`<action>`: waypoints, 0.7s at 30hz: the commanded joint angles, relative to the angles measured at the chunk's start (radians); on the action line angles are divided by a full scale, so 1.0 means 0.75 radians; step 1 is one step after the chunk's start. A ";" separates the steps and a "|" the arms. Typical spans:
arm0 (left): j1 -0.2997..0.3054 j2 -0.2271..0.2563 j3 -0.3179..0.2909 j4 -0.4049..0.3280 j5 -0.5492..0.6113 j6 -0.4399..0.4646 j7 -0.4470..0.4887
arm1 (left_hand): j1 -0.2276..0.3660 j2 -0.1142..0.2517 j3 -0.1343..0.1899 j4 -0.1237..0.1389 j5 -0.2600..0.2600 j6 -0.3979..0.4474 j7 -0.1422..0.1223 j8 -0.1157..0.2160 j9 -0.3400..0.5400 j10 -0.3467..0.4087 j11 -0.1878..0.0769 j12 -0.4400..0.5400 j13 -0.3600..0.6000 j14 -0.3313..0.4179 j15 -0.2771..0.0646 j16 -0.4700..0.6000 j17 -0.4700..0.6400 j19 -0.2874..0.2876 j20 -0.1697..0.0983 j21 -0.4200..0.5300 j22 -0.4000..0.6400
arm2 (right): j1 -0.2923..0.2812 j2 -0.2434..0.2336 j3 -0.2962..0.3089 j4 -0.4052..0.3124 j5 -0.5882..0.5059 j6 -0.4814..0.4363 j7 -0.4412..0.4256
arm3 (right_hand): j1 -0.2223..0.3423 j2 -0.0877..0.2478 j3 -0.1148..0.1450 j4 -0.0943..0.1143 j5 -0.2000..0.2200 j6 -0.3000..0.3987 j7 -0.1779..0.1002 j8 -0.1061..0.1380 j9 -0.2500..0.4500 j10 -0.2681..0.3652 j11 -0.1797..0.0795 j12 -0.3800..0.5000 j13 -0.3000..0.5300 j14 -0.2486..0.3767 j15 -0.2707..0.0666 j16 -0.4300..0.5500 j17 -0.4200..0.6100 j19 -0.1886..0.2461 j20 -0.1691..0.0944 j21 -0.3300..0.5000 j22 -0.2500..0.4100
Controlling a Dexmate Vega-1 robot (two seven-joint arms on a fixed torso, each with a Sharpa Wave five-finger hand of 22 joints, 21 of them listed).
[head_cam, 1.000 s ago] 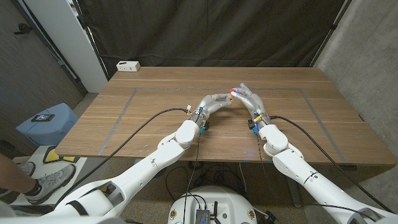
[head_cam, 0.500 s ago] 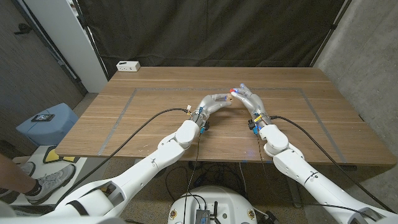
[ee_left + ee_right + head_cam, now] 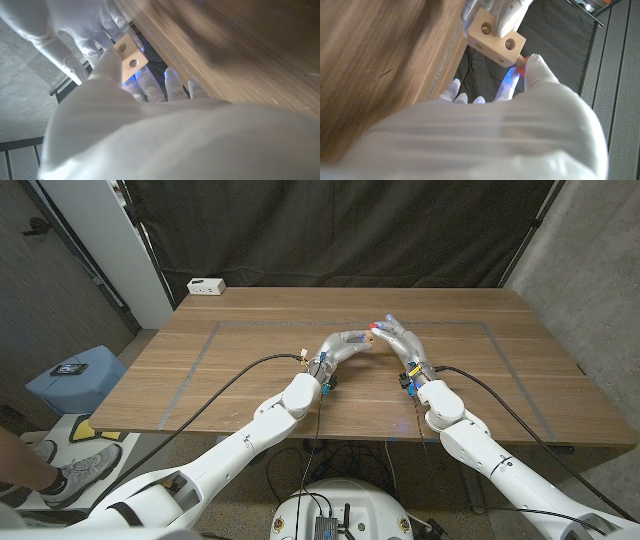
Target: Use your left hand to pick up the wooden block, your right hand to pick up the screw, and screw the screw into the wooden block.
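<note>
My two hands meet above the middle of the table, a little toward the far side. My left hand (image 3: 350, 343) holds the pale wooden block (image 3: 495, 36), which has round holes in its faces; the block (image 3: 129, 57) also shows past that hand's fingers. My right hand (image 3: 397, 338) pinches the red-headed screw (image 3: 522, 66), its threaded tip set against a side face of the block. The screw's red head (image 3: 374, 327) shows between the two hands.
A white power strip (image 3: 206, 285) lies at the far left corner of the wooden table (image 3: 250, 380). A taped rectangle marks the tabletop. A blue stool (image 3: 77, 375) and a person's shoe (image 3: 70, 475) are on the floor at the left.
</note>
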 commanded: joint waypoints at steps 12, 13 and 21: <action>0.011 0.002 0.000 -0.018 0.004 0.008 0.009 | 0.000 0.017 0.001 0.005 0.003 0.002 0.004 0.006 0.008 0.005 0.001 -0.008 0.003 0.006 -0.125 0.004 0.003 0.004 0.005 0.010 0.003 | -0.008 -0.013 0.001 -0.017 -0.006 0.003 0.006 | -0.009 -0.001 -0.011 0.004 -0.001 -0.024 0.000 -0.010 -0.005 -0.014 0.004 -0.004 0.003 -0.019 0.007 -0.007 0.006 -0.013 0.003 0.000 0.002; 0.012 0.002 0.000 -0.019 0.005 0.009 0.010 | 0.000 0.017 0.000 0.005 0.003 0.002 0.005 0.007 0.008 0.005 0.001 -0.008 0.003 0.007 -0.125 0.005 0.003 0.005 0.004 0.010 0.003 | -0.011 -0.012 0.003 -0.022 -0.001 -0.002 0.003 | -0.010 -0.002 -0.011 0.004 -0.001 -0.024 0.000 -0.010 -0.005 -0.015 0.005 -0.004 0.003 -0.019 0.006 -0.007 0.006 -0.013 0.003 0.000 0.002; 0.018 0.005 0.000 -0.032 0.009 0.014 0.016 | 0.002 0.018 0.000 0.004 0.003 -0.001 0.006 0.006 0.008 0.004 0.001 -0.009 0.003 0.008 -0.125 0.005 0.003 0.006 0.004 0.010 0.003 | -0.014 -0.015 0.003 -0.019 -0.004 0.013 0.009 | -0.015 -0.002 -0.015 0.006 -0.001 -0.048 -0.005 -0.021 -0.009 -0.024 0.006 -0.005 0.003 -0.024 0.009 -0.008 0.006 -0.015 0.004 0.000 0.002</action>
